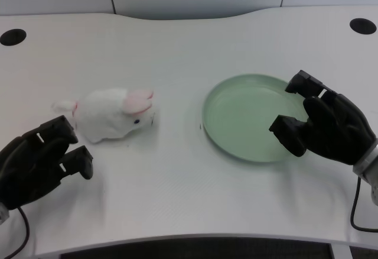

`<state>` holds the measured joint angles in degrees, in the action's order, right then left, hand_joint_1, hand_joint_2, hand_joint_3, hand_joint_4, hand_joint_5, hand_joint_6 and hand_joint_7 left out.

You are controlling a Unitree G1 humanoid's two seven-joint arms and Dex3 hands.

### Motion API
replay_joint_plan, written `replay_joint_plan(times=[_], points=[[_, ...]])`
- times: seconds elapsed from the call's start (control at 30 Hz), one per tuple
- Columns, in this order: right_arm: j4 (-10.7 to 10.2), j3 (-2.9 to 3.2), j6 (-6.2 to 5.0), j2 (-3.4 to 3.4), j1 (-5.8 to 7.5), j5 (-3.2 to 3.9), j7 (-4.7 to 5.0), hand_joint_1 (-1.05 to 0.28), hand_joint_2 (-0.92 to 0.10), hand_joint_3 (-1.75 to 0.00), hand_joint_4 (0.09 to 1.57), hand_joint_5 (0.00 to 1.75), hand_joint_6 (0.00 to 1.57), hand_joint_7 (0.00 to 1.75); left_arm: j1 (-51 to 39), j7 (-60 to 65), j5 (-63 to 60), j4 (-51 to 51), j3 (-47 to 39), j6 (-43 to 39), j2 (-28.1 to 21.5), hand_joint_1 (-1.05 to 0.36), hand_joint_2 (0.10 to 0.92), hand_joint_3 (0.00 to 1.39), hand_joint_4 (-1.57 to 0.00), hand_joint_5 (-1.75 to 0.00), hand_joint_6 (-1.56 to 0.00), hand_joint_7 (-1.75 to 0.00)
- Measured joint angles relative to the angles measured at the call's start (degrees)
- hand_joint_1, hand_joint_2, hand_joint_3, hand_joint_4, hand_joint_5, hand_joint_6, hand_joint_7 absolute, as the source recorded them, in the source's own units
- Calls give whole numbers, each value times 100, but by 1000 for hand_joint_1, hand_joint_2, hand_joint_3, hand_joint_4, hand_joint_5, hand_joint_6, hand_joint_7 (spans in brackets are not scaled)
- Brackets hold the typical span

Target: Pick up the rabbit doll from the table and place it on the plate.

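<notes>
A white rabbit doll (112,113) with pink ears lies on the white table, left of centre, its head turned toward the plate. The pale green plate (236,96) sits right of centre with nothing on it. My left hand (38,167) hovers at the lower left, below and to the left of the doll and apart from it; it holds nothing and its fingers are slightly curled but spread. My right hand (325,126) hangs over the plate's right rim, hiding part of it.
The table's front edge (189,238) runs close below both hands. Two round cable holes sit at the far left corner (13,36) and far right corner (362,25). A grey wall panel lines the back.
</notes>
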<state>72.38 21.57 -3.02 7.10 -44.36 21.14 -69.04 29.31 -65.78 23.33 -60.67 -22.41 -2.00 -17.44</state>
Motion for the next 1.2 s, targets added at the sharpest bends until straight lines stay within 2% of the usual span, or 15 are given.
replay_joint_plan(times=[0.03, 0.1, 0.27, 0.3, 0.43, 0.5, 0.57, 0.6, 0.67, 0.7, 0.8, 0.93, 0.97, 1.1, 1.2], points=[[2, 2, 0, 6, 1, 0, -10, -530, -921, -58, 1030, 1746, 787, 1746, -68, 122, 25, 261, -6, -15, 76, -530, 921, 67, -546, -1562, -674, -1006], [4, 5, -4, 19, 4, 0, -14, -531, -920, -59, 1030, 1746, 787, 1746, -277, 413, 78, 958, 10, -109, 251, -518, 921, 78, -545, -1460, -702, -880], [4, 9, -17, 36, 14, 0, -3, -538, -919, -57, 1034, 1746, 786, 1746, -806, 937, -38, 2897, 302, -788, 435, -447, 921, 75, -561, -1214, -761, -682], [3, 10, -22, 39, 16, 1, 1, -535, -920, -60, 1035, 1746, 787, 1746, -822, 971, -55, 3130, 349, -964, 432, -468, 920, 41, -604, -1096, -809, -590], [3, 17, -37, 37, 18, 5, 1, -533, -921, -68, 1033, 1746, 767, 1746, -777, 1020, -63, 3412, 446, -1803, 396, -470, 921, 12, -690, -913, -908, -380], [3, 22, -37, 36, 19, 6, 1, -541, -920, -66, 1033, 1746, 765, 1746, -671, 1025, -76, 3405, 490, -2119, 372, -483, 911, 3, -733, -749, -984, -191], [3, 21, -39, 33, 19, 6, 0, -542, -921, -66, 1033, 1746, 766, 1746, -561, 1050, -110, 3405, 555, -2334, 320, -491, 909, 1, -742, -649, -998, -102], [3, 21, -46, 33, 19, 6, -1, -537, -921, -69, 1034, 1746, 765, 1746, -524, 1115, -154, 3405, 577, -2450, 303, -494, 908, 0, -745, -540, -978, -61], [3, 22, -47, 33, 19, 6, -5, -533, -921, -73, 1034, 1746, 764, 1746, -455, 1239, -289, 3406, 627, -2734, 262, -497, 907, 0, -758, -439, -963, -27], [3, 22, -48, 33, 19, 6, -5, -539, -918, -72, 1034, 1746, 767, 1746, -416, 1343, -411, 3404, 651, -2930, 243, -536, 912, 1, -712, -303, -867, -11], [3, 22, -56, 35, 20, 5, -1, -542, -920, -70, 1034, 1746, 773, 1746, -285, 1716, -862, 3339, 713, -3606, 134, -584, 919, 21, -647, -133, -725, -2], [3, 21, -105, 34, 21, 4, 2, -543, -921, -72, 1033, 1746, 777, 1746, -64, 2122, -1365, 2966, 859, -4491, -43, -602, 921, 40, -611, -81, -664, -1], [3, 21, -105, 38, 24, 4, 3, -542, -920, -71, 1033, 1746, 777, 1746, -19, 2328, -1604, 2829, 890, -4683, -81, -646, 921, 36, -511, -39, -551, 0], [3, 20, -105, 28, 24, 4, 3, -536, -920, -70, 1033, 1746, 779, 1746, 468, 3849, -3537, 1971, 1179, -5345, -442, -744, 921, 39, -394, -3, -425, 0], [3, 20, -99, 21, 24, 6, 4, -534, -919, -66, 1032, 1746, 775, 1746, 989, 5227, -4743, 1165, 1643, -5358, -700, -789, 921, 51, -354, 0, -378, 0]])
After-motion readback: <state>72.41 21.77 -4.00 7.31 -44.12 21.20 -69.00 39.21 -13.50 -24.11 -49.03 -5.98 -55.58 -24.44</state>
